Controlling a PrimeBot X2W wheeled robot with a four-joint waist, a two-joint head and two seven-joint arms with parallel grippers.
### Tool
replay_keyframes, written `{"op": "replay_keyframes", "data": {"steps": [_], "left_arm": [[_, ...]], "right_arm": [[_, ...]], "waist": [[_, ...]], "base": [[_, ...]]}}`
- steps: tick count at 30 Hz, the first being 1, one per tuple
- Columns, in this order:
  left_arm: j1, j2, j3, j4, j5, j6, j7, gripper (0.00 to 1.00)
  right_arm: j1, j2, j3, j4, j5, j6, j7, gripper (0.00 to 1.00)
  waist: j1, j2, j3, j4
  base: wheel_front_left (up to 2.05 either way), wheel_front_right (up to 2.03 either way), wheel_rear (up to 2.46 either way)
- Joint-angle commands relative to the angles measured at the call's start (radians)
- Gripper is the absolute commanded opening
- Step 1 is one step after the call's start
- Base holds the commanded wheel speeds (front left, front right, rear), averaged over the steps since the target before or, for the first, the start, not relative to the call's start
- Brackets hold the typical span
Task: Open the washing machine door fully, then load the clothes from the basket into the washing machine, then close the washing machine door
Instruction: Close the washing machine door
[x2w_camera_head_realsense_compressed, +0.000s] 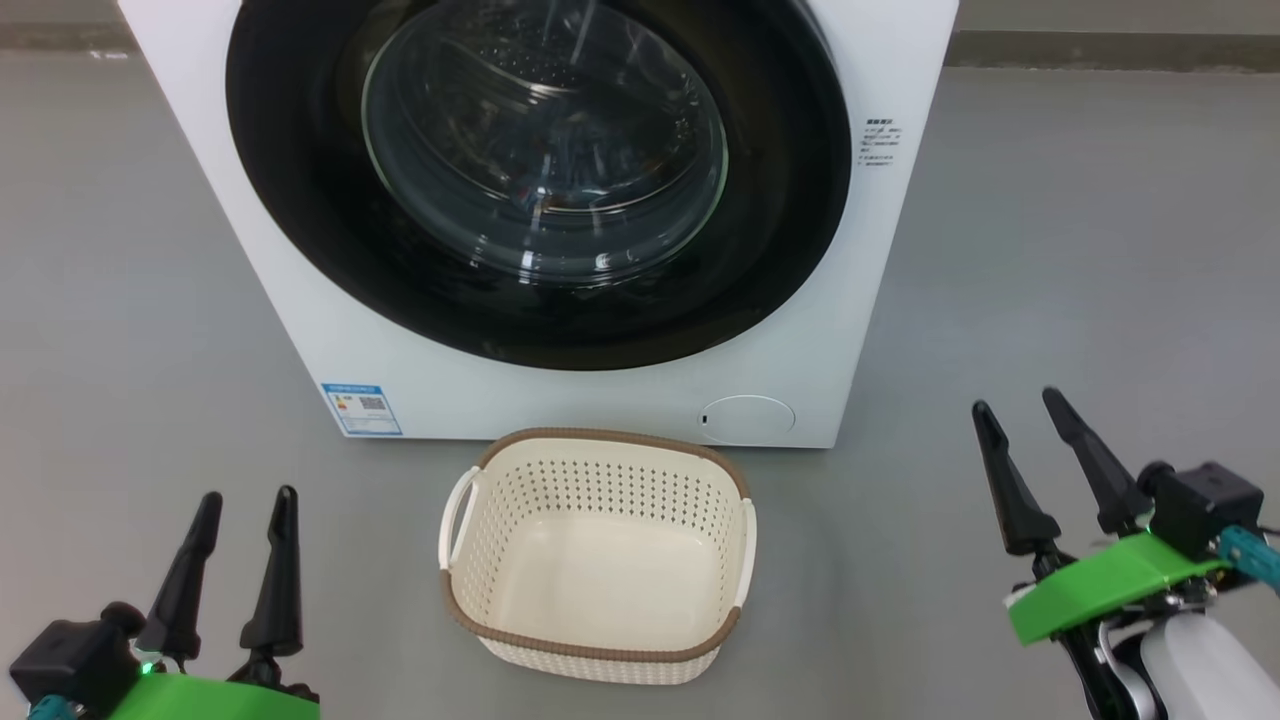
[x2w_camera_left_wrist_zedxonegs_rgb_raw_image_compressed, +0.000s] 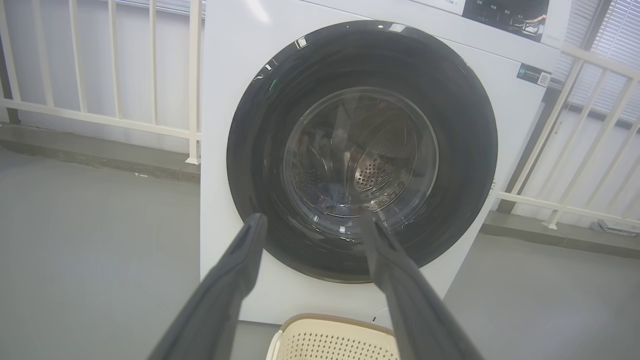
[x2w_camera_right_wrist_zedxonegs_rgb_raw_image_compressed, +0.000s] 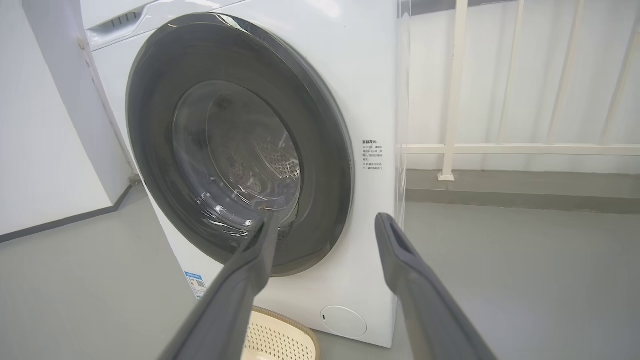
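Observation:
The white washing machine (x2w_camera_head_realsense_compressed: 880, 60) stands ahead with its round black door (x2w_camera_head_realsense_compressed: 300, 230) shut flat against the front. Through the glass window (x2w_camera_left_wrist_zedxonegs_rgb_raw_image_compressed: 360, 155) the steel drum looks empty. The cream basket (x2w_camera_head_realsense_compressed: 600, 450) sits on the floor before the machine, nothing inside it. My left gripper (x2w_camera_head_realsense_compressed: 245, 505) is open at the lower left, apart from the basket. My right gripper (x2w_camera_head_realsense_compressed: 1020, 405) is open at the lower right, holding nothing. Both grippers stand well back from the door.
Grey floor (x2w_camera_head_realsense_compressed: 1080, 250) surrounds the machine. A white railing (x2w_camera_left_wrist_zedxonegs_rgb_raw_image_compressed: 115, 75) runs behind it on both sides, with a low kerb at its foot. A blue-white label (x2w_camera_head_realsense_compressed: 362, 408) and a round service flap (x2w_camera_head_realsense_compressed: 745, 418) mark the machine's lower front.

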Motion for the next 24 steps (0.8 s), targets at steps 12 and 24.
{"op": "replay_keyframes", "data": {"steps": [12,24], "left_arm": [[-0.011,0.03,0.02,-0.037,-0.022,0.001,-0.006,1.0],[-0.021,0.032,0.015,-0.032,-0.018,0.001,-0.006,1.0]], "right_arm": [[0.042,0.005,-0.021,-0.038,-0.003,-0.003,-0.008,1.0],[0.036,0.015,-0.013,-0.028,-0.012,-0.003,-0.008,1.0]], "waist": [[0.0001,0.0,-0.003,-0.004],[0.0001,0.0,0.001,0.004]], "base": [[0.0,0.0,0.0],[0.0,0.0,0.0]]}}
